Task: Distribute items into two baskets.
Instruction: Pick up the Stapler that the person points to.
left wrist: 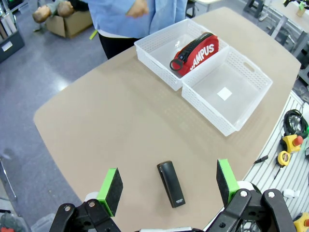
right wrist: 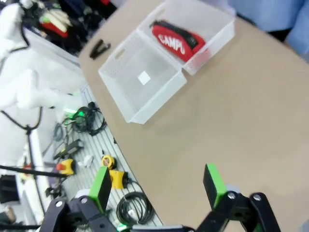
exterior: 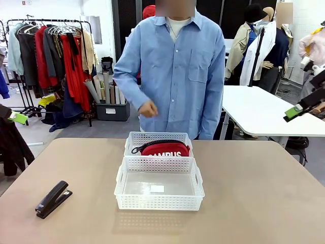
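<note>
A red pouch [exterior: 165, 149] lettered "CAMPUS" lies in the far white basket [exterior: 133, 140], also seen in the left wrist view as the pouch [left wrist: 195, 50] in its basket [left wrist: 157, 60]. The near basket [exterior: 159, 202] holds nothing but a small white label. A black stapler [exterior: 53, 199] lies on the tan table at the front left. My left gripper [left wrist: 168, 182] hangs open high over the stapler [left wrist: 171, 183]. My right gripper [right wrist: 157, 186] is open above the table's right side, well away from the baskets [right wrist: 140, 77].
A person in a blue shirt stands at the far edge, one hand [exterior: 148, 108] raised above the far basket. Cables and small tools [right wrist: 111, 169] lie on a rail beside the table. A white table [exterior: 264, 112] stands at the back right.
</note>
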`<move>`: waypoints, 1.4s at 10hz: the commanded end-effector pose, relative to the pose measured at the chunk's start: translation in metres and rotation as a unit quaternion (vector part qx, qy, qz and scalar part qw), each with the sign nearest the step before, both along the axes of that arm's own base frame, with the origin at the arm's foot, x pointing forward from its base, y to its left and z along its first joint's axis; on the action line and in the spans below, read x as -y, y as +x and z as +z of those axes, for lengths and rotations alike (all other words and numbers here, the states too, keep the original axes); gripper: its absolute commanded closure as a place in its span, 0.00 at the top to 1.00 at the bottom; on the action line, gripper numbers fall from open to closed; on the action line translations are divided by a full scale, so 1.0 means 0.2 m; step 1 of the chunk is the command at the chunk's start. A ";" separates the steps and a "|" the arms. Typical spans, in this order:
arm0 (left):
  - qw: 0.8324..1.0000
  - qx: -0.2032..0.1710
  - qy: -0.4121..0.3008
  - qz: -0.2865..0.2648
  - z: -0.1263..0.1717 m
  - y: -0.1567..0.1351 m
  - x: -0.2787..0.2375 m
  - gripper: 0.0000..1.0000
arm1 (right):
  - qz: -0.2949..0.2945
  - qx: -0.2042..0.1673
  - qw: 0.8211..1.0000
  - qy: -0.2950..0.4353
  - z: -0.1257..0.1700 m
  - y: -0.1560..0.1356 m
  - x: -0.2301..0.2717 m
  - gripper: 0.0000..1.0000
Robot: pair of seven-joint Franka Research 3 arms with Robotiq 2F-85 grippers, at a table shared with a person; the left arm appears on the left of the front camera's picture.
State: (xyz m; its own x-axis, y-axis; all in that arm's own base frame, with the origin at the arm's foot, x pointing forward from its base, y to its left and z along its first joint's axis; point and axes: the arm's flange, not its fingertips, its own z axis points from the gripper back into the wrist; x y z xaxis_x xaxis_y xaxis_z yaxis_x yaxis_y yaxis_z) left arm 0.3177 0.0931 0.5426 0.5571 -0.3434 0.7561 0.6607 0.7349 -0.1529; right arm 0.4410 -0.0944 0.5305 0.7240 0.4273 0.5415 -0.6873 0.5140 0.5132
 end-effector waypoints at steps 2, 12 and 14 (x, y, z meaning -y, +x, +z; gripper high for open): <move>1.000 0.005 -0.007 -0.006 0.00 0.00 0.00 1.00 | -0.056 -0.004 0.998 0.015 -0.06 -0.12 0.04 1.00; 1.000 0.005 -0.007 -0.006 0.00 0.00 0.00 1.00 | -0.029 -0.007 1.000 0.005 -0.06 -0.07 0.07 1.00; 1.000 0.005 -0.007 -0.006 0.00 0.00 0.00 1.00 | -0.029 -0.007 1.000 0.005 -0.06 -0.07 0.07 1.00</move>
